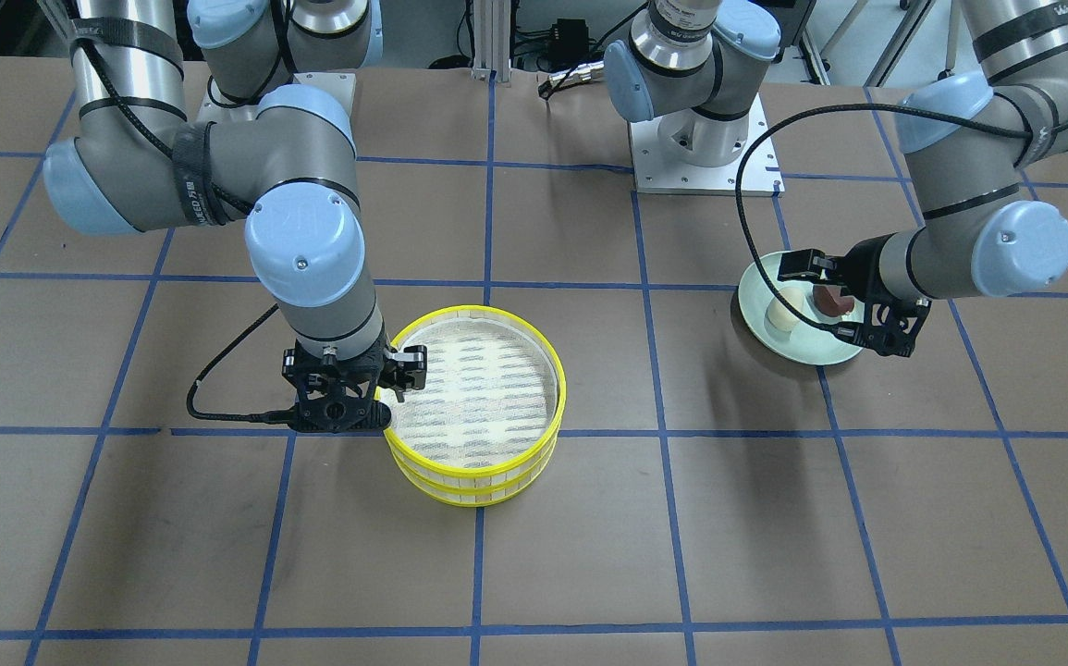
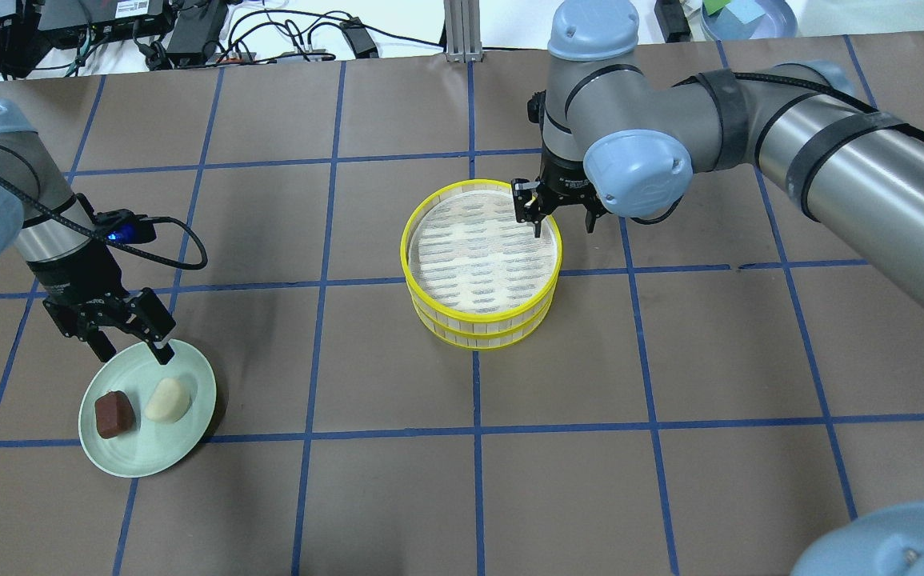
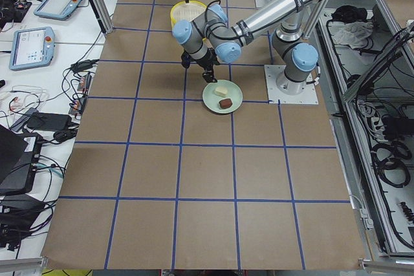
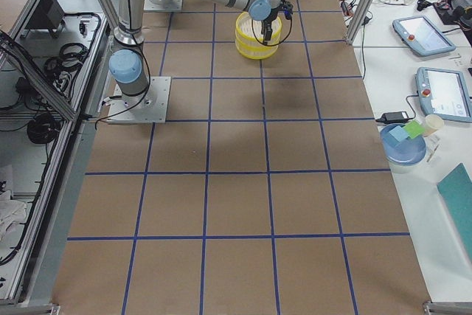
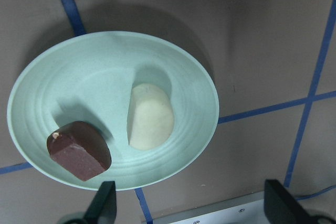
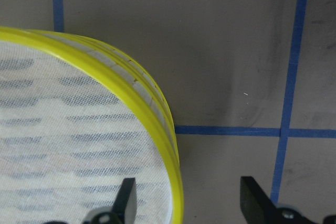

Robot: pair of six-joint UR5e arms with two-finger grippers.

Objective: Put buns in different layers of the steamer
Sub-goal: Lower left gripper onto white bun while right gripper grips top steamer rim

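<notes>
The cream-white bun (image 2: pixel 168 399) and the dark reddish-brown bun (image 2: pixel 114 414) lie side by side on a pale green plate (image 2: pixel 150 456). My left gripper (image 2: pixel 130 340) hangs open and empty over the plate's far edge. In the left wrist view both buns, cream (image 5: pixel 150 116) and brown (image 5: pixel 79 149), lie beyond the open fingertips (image 5: pixel 102 203). The two steamer layers are stacked at mid table, top layer (image 2: pixel 406 240) on bottom layer (image 2: pixel 478 340), both empty as far as shows. My right gripper (image 2: pixel 564 226) is open and straddles the top layer's yellow rim (image 6: pixel 173 177).
Brown paper with a blue tape grid covers the table (image 2: pixel 462 480). The arm bases (image 1: pixel 705 157) stand on the robot's side. Tablets and cables (image 3: pixel 32 43) lie off the table beyond its far edge.
</notes>
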